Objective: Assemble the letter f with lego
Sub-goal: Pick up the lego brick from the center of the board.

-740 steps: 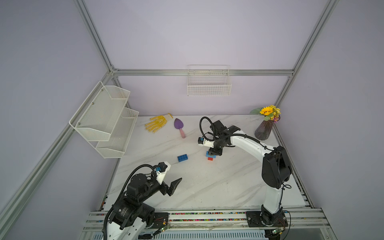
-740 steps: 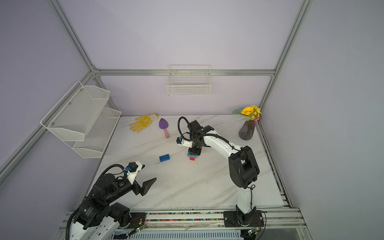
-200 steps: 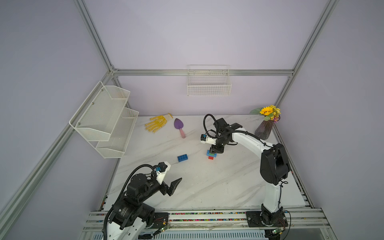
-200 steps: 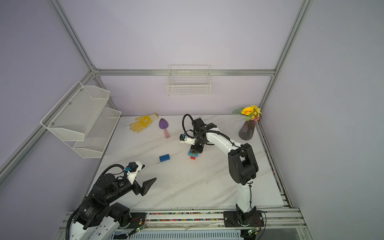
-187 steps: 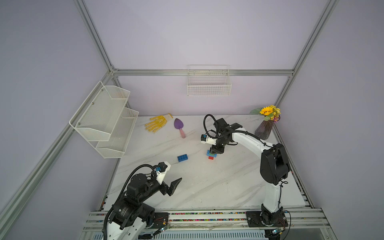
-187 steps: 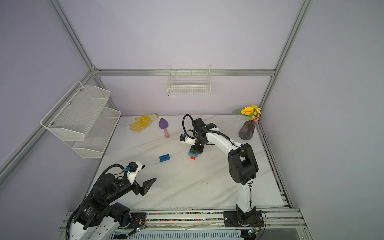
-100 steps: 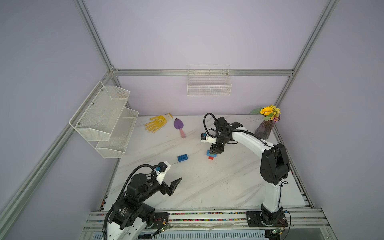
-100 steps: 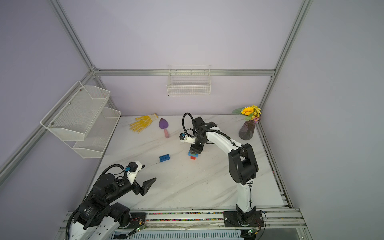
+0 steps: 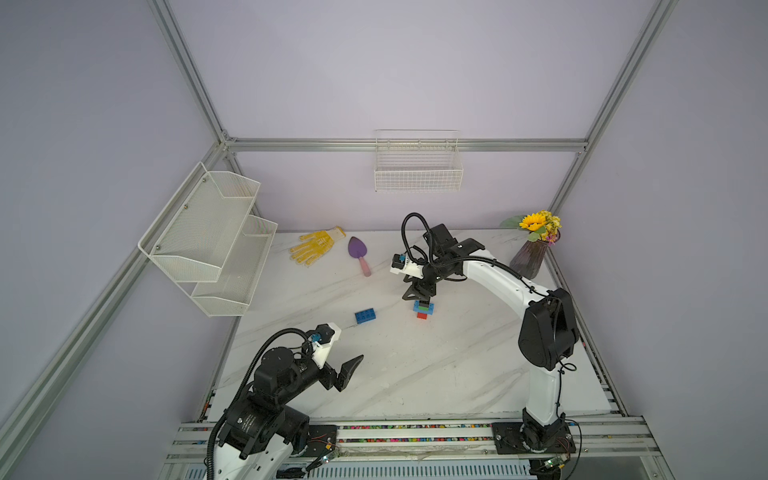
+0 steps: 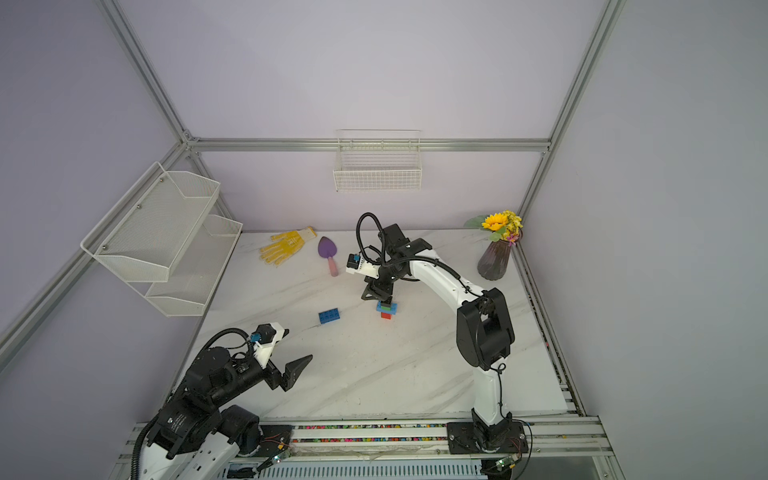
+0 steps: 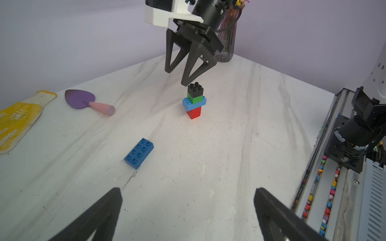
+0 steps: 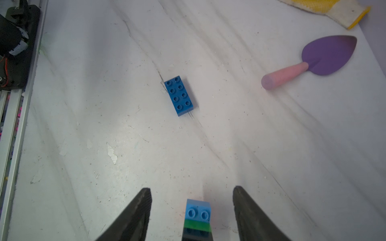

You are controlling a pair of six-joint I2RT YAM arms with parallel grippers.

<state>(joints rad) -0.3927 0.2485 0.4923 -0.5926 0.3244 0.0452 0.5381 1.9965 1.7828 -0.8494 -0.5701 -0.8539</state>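
Observation:
A lego stack (image 9: 423, 309) (image 10: 386, 309) (image 11: 194, 102) stands mid-table: red brick at the bottom, then a light blue bar, a green brick and a black brick on top. My right gripper (image 9: 417, 296) (image 10: 376, 297) (image 11: 177, 77) (image 12: 191, 189) hangs open just above it; the jaws are up and to the left of the stack's top, without touching. A loose blue brick (image 9: 365, 316) (image 10: 329, 316) (image 11: 139, 153) (image 12: 180, 95) lies flat to the stack's left. My left gripper (image 9: 347, 374) (image 10: 296, 372) (image 11: 188, 191) is wide open and empty near the front left.
A yellow glove (image 9: 316, 247) and a purple trowel (image 9: 360, 255) lie at the back. A vase with a sunflower (image 9: 528, 259) stands back right. Wire shelves (image 9: 216, 241) hang at the left, and a wire basket (image 9: 417, 166) on the back wall.
My right gripper's jaws have spread apart and it has lifted slightly off the stack, with the black brick staying on top. The left arm has not moved.

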